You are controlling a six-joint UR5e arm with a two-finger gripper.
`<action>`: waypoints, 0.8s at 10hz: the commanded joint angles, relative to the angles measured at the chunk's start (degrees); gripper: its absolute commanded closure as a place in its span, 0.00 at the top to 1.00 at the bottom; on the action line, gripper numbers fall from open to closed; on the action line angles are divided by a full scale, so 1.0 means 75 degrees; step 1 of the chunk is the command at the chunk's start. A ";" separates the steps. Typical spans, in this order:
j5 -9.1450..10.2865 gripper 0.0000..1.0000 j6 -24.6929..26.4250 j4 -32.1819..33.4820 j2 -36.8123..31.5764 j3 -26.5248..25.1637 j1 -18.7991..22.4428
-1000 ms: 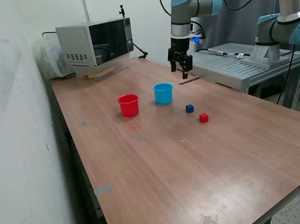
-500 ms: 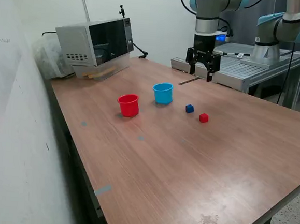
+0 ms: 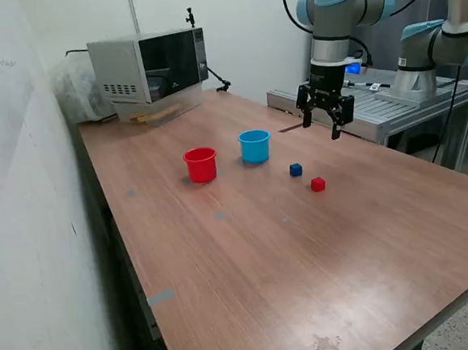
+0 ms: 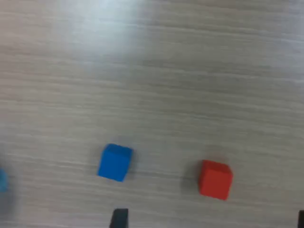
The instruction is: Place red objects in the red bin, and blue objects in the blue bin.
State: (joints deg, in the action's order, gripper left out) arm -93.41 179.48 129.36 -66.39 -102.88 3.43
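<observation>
One small red cube (image 3: 318,184) (image 4: 215,178) and one small dark blue cube (image 3: 296,170) (image 4: 114,162) lie on the wooden table, close together. The red cup (image 3: 201,164) and the light blue cup (image 3: 254,145) stand upright toward the exterior view's left of the cubes. My gripper (image 3: 322,130) hangs open and empty in the air above and behind the cubes. In the wrist view two dark fingertips (image 4: 119,218) show at the picture's edge, and the red cube lies between their lines. A sliver of the blue cup (image 4: 2,180) shows there too.
A microwave (image 3: 149,63) stands at the table's back corner on the exterior view's left. A second arm (image 3: 439,45) on a metal bench (image 3: 369,104) stands behind the table. A small camera tripod (image 3: 217,80) sits beside the microwave.
My gripper has swung from above the blue cup's far side toward the exterior view's right, ending above the cubes. The cups and cubes have not moved.
</observation>
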 commanded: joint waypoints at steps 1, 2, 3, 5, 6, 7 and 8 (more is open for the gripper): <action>0.0127 1.00 0.0023 0.0246 0.0437 0.0146 0.0198; 0.0139 1.00 0.0058 0.0340 0.0578 0.0205 0.0198; 0.0127 1.00 0.0174 0.0434 0.0730 0.0240 0.0198; 0.0127 1.00 0.0292 0.0517 0.0941 0.0252 0.0303; 0.0127 1.00 0.0397 0.0587 0.1012 0.0217 0.0420; 0.0127 1.00 0.0421 0.0680 0.1059 0.0217 0.0572; 0.0127 1.00 0.0421 0.0728 0.1106 0.0217 0.0631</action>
State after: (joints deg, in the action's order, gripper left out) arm -92.47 181.87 133.53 -59.48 -101.24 6.43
